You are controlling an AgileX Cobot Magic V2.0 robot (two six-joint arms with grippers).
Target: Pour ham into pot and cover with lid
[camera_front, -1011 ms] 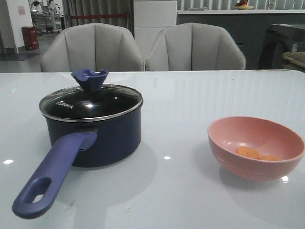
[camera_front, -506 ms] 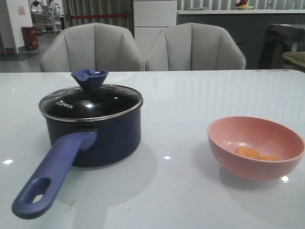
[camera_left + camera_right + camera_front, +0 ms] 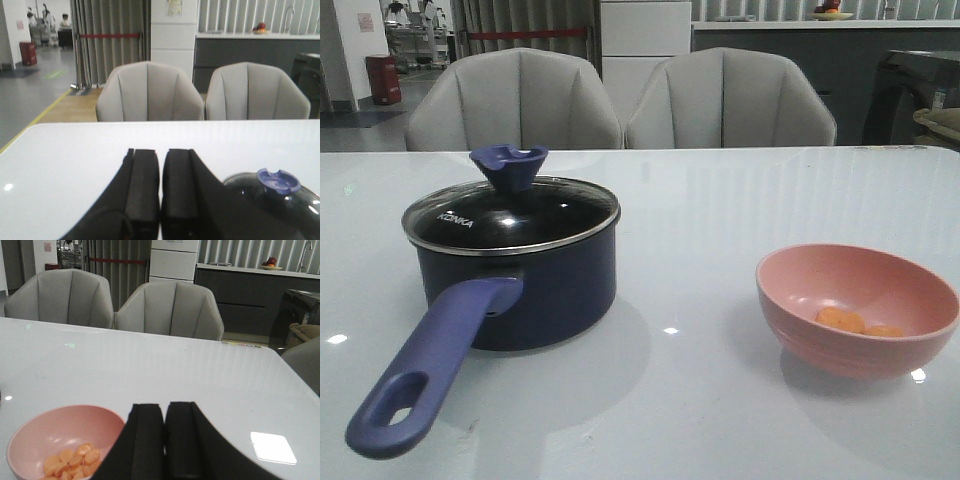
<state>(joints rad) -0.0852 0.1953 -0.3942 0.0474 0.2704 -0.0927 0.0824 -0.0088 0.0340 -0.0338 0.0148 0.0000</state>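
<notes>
The dark navy pot [image 3: 540, 290] stands on the left of the white table, its long purple-blue handle [image 3: 430, 365] pointing to the front. The glass lid [image 3: 510, 215] with its purple-blue knob [image 3: 508, 165] sits on the pot; knob and lid also show in the left wrist view [image 3: 278, 181]. Orange ham pieces [image 3: 855, 322] lie in the pink bowl [image 3: 856, 308] on the right; in the right wrist view the ham [image 3: 70, 462] looks like several slices in the bowl [image 3: 55, 430]. My left gripper [image 3: 160, 152] and right gripper [image 3: 164, 406] are shut, empty, and absent from the front view.
Two grey chairs [image 3: 620, 100] stand behind the table's far edge. A white table surface [image 3: 700, 220] lies between the pot and the bowl. A bright light reflection [image 3: 272, 447] lies on the table near my right gripper.
</notes>
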